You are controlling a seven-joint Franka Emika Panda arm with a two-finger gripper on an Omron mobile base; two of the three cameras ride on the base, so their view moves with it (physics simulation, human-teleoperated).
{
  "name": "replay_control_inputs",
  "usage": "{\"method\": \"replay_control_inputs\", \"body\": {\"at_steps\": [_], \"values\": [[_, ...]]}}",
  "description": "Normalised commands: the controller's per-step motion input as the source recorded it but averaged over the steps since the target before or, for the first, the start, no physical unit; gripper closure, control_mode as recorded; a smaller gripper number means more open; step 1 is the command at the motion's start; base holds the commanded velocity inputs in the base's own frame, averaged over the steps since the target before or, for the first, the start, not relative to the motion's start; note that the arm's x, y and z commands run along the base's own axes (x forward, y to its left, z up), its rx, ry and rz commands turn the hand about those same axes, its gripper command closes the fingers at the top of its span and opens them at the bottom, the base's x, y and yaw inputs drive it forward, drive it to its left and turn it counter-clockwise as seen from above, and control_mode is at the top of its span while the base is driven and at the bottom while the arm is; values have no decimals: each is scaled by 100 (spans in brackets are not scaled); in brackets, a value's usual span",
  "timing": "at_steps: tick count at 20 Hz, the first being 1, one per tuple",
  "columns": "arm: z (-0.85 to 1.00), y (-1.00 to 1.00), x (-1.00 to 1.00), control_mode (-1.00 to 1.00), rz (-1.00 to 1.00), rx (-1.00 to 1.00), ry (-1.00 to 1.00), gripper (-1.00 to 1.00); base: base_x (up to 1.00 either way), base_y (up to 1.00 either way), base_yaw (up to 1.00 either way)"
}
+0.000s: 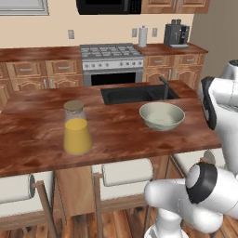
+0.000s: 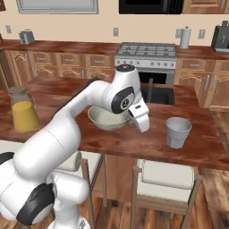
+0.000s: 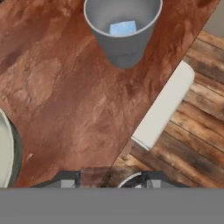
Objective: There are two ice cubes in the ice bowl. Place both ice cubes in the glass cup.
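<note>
The gripper is partly open, a see-through ice cube between its tips. The cup, one ice cube inside, stands ahead; the bowl lies behind, to one side.

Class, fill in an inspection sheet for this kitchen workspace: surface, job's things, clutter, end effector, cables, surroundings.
Surface: wooden counter, bare between bowl and cup.
Job's things: bowl near the sink; cup upright, one ice cube inside; second cube between the gripper's tips.
Clutter: juice carafe, corked, apart from the bowl.
End effector: partly open, between bowl and cup, a see-through ice cube between its tips.
Cables: nothing seen.
Surroundings: stools below the counter, stove behind.
</note>
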Motion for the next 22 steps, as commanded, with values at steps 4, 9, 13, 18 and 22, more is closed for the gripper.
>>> {"method": "replay_control_inputs", "body": {"at_steps": [4,9,13,18,22], "values": [[0,-32,0,-100,-2,10,1,100,0,0,0],[0,-14,5,-100,0,0,0,100,0,0,0],[-1,-18,21,-100,0,0,0,100,0,0,0],[-2,-25,20,-100,0,0,0,100,0,0,0],[0,-30,31,-100,0,0,0,100,0,0,0]]}}
